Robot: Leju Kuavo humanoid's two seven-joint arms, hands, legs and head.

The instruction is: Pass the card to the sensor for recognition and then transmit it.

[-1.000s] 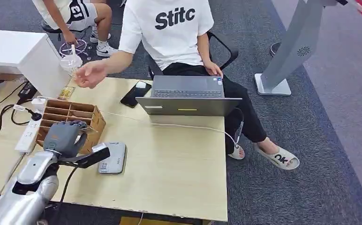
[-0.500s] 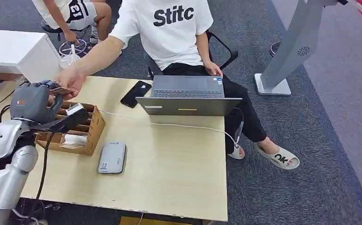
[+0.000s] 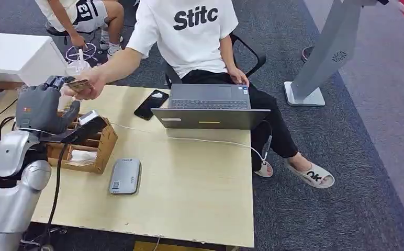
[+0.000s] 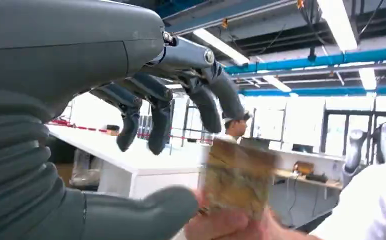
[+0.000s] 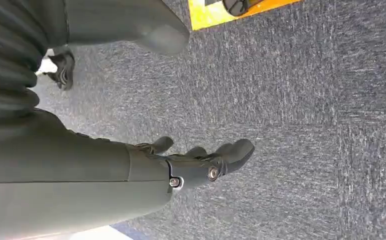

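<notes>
My left hand [image 3: 43, 107] is raised above the far left corner of the table [image 3: 200, 193], fingers spread and pointing at a seated person. The person's hand [image 3: 91, 83] holds a brownish card [image 3: 78, 84] right at my fingertips. In the left wrist view the card [image 4: 238, 180] sits in the person's fingers [image 4: 226, 225]; my thumb [image 4: 151, 212] lies beside it and my other fingers [image 4: 181, 95] stand apart from it. The grey flat sensor [image 3: 125, 177] lies on the table, nearer me. My right hand [image 5: 191, 167] hangs over grey carpet, loosely curved and holding nothing.
A wooden compartment box [image 3: 98, 146] stands under my left forearm. An open laptop [image 3: 209, 107], a black phone [image 3: 151, 104] and a white cable [image 3: 210, 140] lie further right. A white power strip [image 3: 31, 151] lies at the left edge. A second person sits at the back left.
My left hand has risen from beside the box and sensor to the table's far left corner. The person's hand reached to meet it and now holds the card.
</notes>
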